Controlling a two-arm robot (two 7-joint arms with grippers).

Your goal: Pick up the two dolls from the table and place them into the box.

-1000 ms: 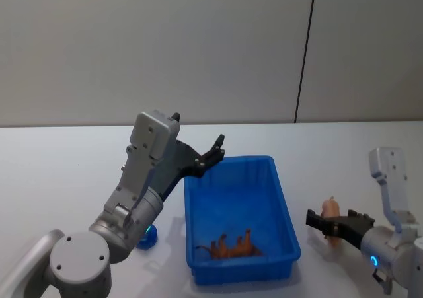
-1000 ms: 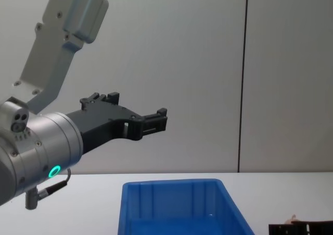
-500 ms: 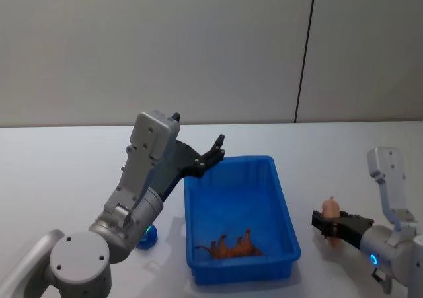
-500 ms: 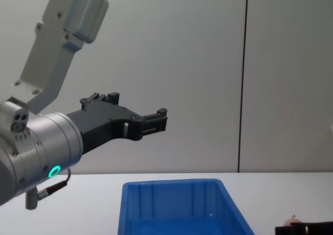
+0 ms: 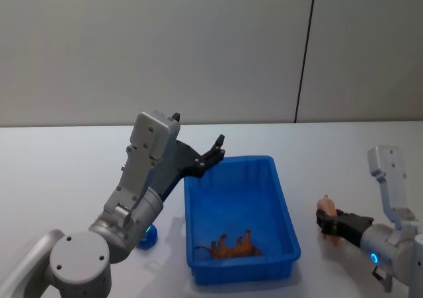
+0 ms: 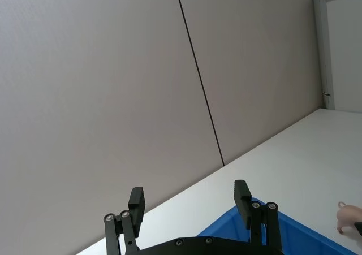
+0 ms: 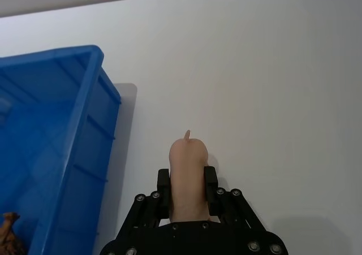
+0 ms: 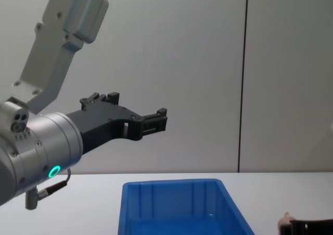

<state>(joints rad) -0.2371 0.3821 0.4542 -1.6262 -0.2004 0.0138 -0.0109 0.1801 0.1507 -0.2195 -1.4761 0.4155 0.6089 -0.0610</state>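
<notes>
A pink doll (image 5: 324, 209) sits low over the white table (image 5: 59, 172), to the right of the blue box (image 5: 285, 199), with my right gripper (image 5: 328, 223) shut on it. In the right wrist view the doll (image 7: 188, 176) is squeezed between the black fingers (image 7: 163, 182), and the box (image 7: 62, 119) lies beside it. An orange doll (image 5: 232, 246) lies inside the box near its front wall. My left gripper (image 5: 215, 149) hangs open and empty in the air above the box's far left corner. From the chest, the left gripper (image 8: 156, 121) hovers well above the box (image 8: 177, 203).
A small blue object (image 5: 149, 236) lies on the table left of the box, beside my left arm. A grey wall with a dark vertical seam (image 5: 304, 53) stands behind the table. Open tabletop stretches to the right of the box and behind it.
My right gripper's fingers have drawn together onto the pink doll, and the doll has shifted slightly toward the box. The left arm has not moved.
</notes>
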